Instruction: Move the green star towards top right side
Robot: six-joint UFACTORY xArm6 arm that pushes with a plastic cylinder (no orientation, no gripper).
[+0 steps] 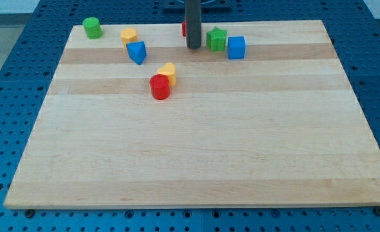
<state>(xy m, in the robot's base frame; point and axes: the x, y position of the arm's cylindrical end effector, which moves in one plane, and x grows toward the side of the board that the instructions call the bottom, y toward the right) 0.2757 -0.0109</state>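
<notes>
The green star (217,39) lies near the view's top, just right of centre, on the wooden board (196,148). A blue cube (236,47) touches its right side. My tip (194,47) stands just left of the green star, with a small gap between them. A red block (184,28) shows only as a sliver behind the rod.
A green cylinder (92,28) stands at the top left corner. A yellow block (129,35) and a blue block (136,51) lie right of it. A red cylinder (160,87) touches a yellow block (168,73) near the centre left. Blue pegboard surrounds the board.
</notes>
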